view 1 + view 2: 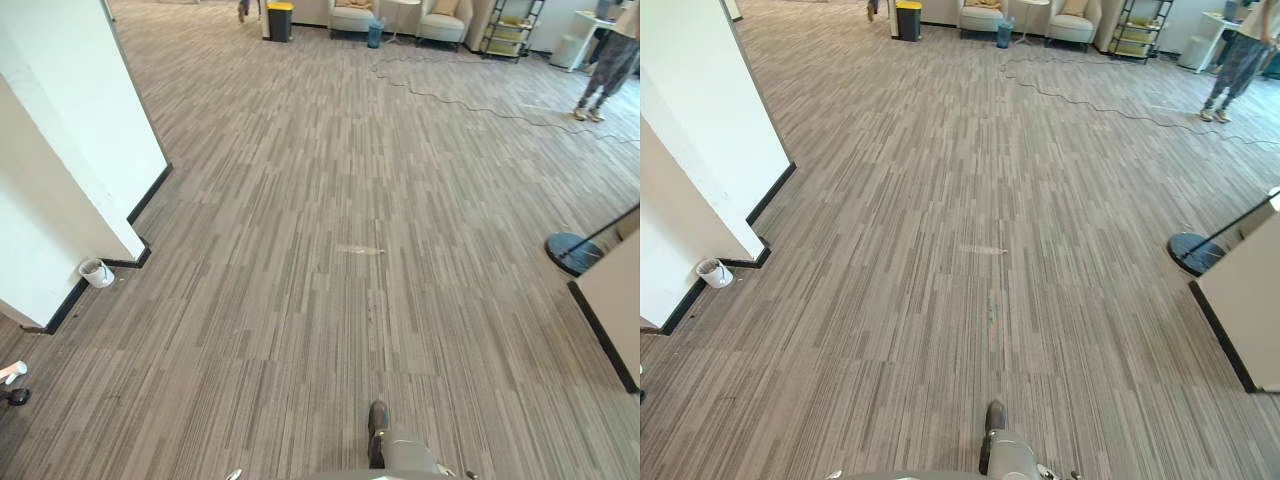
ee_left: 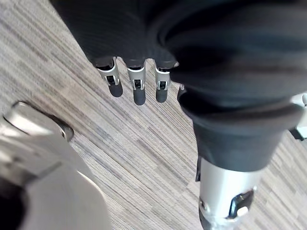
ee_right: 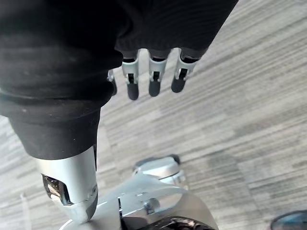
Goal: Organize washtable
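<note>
Since we cannot tell where the washtable stands, we should walk steadily, left hand [image 2: 138,93] and right hand [image 3: 154,84] hanging with fingers relaxed, holding nothing. The striped grey floor [image 1: 350,200] runs open to armchairs [image 1: 352,15] at twelve o'clock (a person [image 1: 605,70] stands near two), a white wall [image 1: 70,130] at ten.

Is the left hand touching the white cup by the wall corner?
Apart. In the left wrist view the left hand hangs with straight fingers above carpet, holding nothing; the left eye view has the white cup by the wall.
</note>
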